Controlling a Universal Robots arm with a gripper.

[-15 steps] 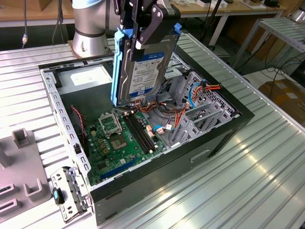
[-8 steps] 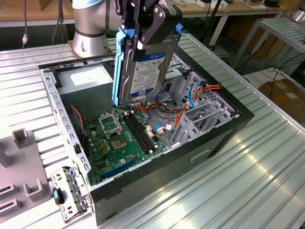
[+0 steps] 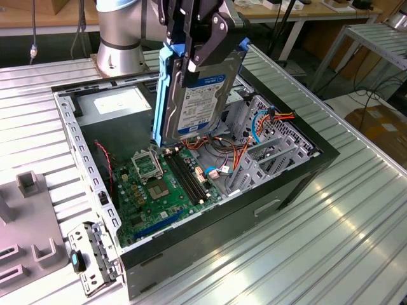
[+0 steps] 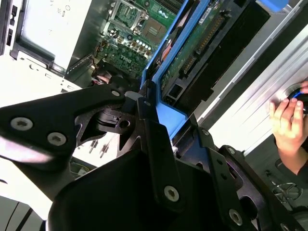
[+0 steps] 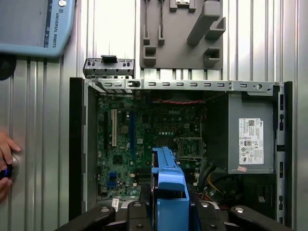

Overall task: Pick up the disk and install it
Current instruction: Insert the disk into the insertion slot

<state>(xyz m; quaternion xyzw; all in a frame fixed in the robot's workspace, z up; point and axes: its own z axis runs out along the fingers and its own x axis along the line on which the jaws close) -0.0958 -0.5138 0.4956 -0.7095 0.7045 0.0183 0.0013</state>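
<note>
Exterior view's got the black two-finger gripper (image 3: 196,56) clamped on the silver-grey metal disk (image 3: 200,95) by its blue plastic rails, dangling it on edge above the open black computer case (image 3: 210,248). Guessing that upright hold is meant to suit the narrow grey metal cage (image 3: 257,162).

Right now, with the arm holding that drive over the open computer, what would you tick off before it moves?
1. Grip: the end effector is shut on the disk, which hangs lifted: ok.
2. Computer case lies with its open side up, motherboard exposed: ok.
3. Gap between the disk's lower edge and the motherboard: cannot tell.
4. Orange and blue cables lie loose by the drive cage; whether they block it: cannot tell.
5. People clear: not ok. In the first wrist view a hand is on the table beside the case.
</note>
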